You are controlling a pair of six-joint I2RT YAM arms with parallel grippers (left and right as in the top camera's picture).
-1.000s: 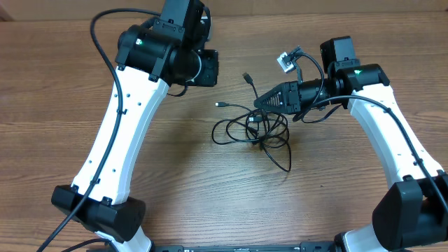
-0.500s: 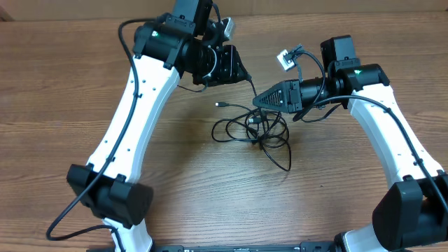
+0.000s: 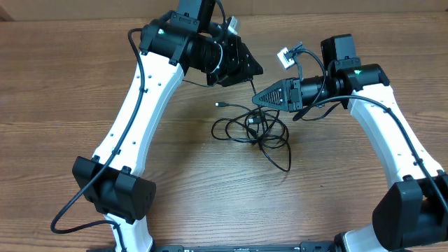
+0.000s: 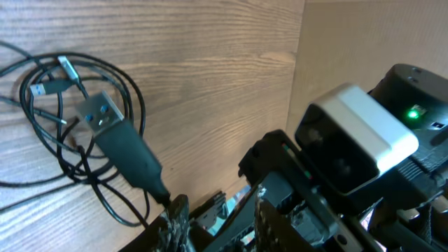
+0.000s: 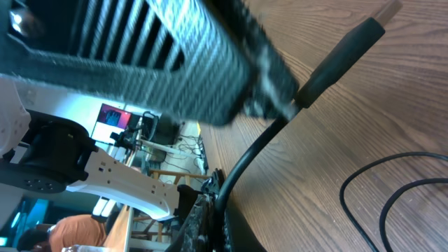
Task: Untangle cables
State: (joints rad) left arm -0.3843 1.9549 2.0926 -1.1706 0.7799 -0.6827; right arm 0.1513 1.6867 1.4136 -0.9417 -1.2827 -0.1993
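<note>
Two hands close together over a knot of cables on a wooden worktop

Overhead: the cables lie in a tangled heap mid-worktop; the right hand points left well above the heap, pressed together on one strand, and the left hand hangs close above it. Left wrist: a silver-tipped USB plug lies over the coils, its cord running down to the tip of one of the left hand's fingers; these stand partly spread, and what lies between them I cannot tell. Right wrist: the cord rises from the right hand's closed fingers to the plug, with a ridged left-hand finger beside the plug's back end
</note>
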